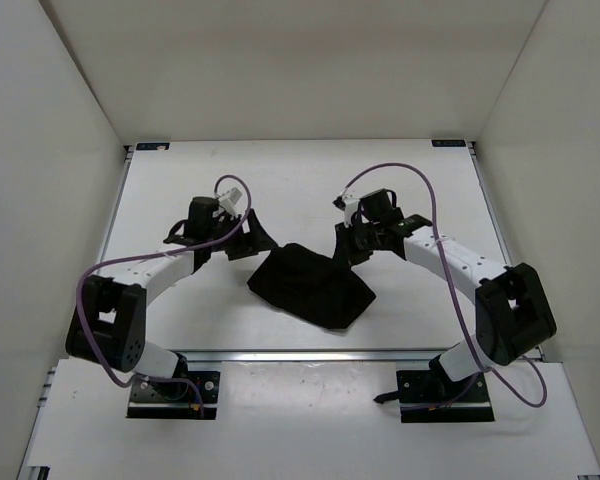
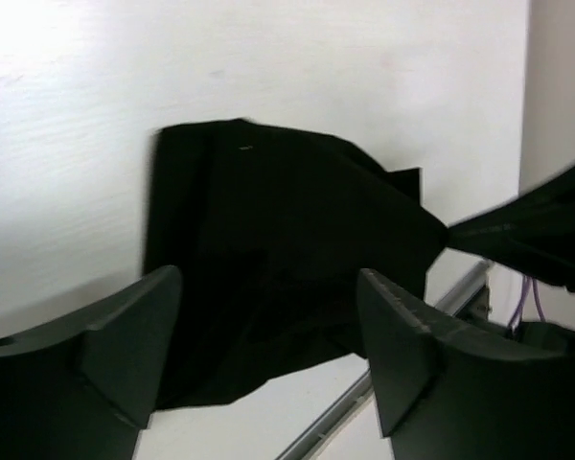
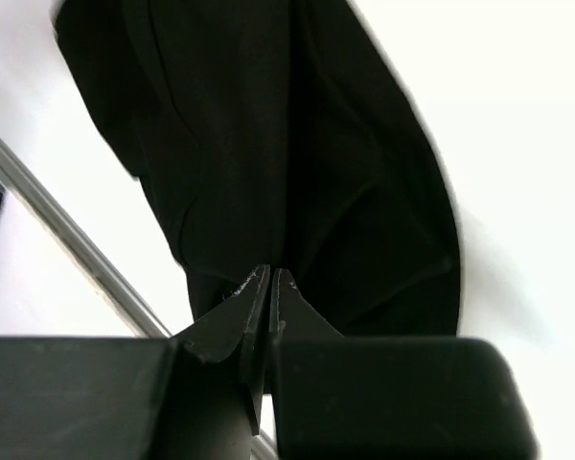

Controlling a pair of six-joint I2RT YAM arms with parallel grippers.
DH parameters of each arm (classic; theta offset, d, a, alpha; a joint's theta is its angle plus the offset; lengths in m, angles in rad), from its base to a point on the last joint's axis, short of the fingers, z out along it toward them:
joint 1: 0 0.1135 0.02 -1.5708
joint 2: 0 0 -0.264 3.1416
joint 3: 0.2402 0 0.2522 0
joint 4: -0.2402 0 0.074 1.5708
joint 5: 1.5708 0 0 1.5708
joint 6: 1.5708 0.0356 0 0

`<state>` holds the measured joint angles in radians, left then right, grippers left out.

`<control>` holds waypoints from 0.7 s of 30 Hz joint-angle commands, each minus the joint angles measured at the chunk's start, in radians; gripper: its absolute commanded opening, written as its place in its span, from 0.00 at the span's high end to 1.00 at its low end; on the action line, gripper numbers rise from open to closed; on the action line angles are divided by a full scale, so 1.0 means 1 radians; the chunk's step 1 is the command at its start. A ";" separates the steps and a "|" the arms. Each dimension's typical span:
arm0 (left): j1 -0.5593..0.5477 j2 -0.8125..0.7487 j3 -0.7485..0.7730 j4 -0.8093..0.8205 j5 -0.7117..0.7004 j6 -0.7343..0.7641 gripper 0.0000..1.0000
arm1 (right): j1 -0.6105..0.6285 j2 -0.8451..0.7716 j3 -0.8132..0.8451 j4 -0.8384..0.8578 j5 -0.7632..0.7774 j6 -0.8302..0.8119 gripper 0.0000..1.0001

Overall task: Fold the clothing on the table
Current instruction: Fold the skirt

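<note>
The black clothing lies crumpled on the white table, near its front edge. My right gripper is at the garment's far right corner. In the right wrist view its jaws are shut on a pinch of the clothing, and folds run up to the tips. My left gripper hovers just off the far left corner, open. The left wrist view shows its fingers spread wide with the clothing below them, one corner drawn to a point toward the right gripper.
A metal rail runs along the table's front edge, close to the garment's near tip, and shows as the rail and the rail in the wrist views. White walls enclose the table. Purple cables loop off both arms.
</note>
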<state>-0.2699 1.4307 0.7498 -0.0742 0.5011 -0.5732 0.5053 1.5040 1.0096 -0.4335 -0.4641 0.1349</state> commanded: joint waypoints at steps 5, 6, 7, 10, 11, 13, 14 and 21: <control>-0.057 0.080 0.195 0.033 0.123 0.090 0.08 | -0.016 -0.033 0.158 0.065 -0.077 0.006 1.00; -0.054 0.098 0.212 0.024 0.128 0.116 0.07 | -0.007 -0.024 0.171 0.052 -0.076 0.002 1.00; -0.054 0.111 0.227 0.013 0.126 0.136 0.06 | 0.010 -0.022 0.178 0.042 -0.074 0.006 1.00; -0.046 0.167 0.247 -0.012 0.157 0.213 0.06 | 0.056 -0.021 0.175 0.035 -0.093 0.006 1.00; -0.042 0.175 0.252 -0.010 0.189 0.229 0.06 | 0.073 -0.027 0.178 0.029 -0.093 0.015 1.00; -0.026 0.195 0.229 0.033 0.250 0.236 0.05 | 0.102 -0.033 0.169 0.030 -0.094 0.019 1.00; -0.031 0.201 0.215 0.060 0.273 0.237 0.06 | 0.107 -0.042 0.156 0.032 -0.096 0.034 1.00; -0.032 0.252 0.157 0.188 0.391 0.196 0.14 | 0.110 -0.082 0.118 0.039 -0.120 0.064 1.00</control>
<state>-0.3016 1.6783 0.9173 0.0204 0.7765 -0.3779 0.6254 1.4792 1.1416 -0.4179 -0.5594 0.1761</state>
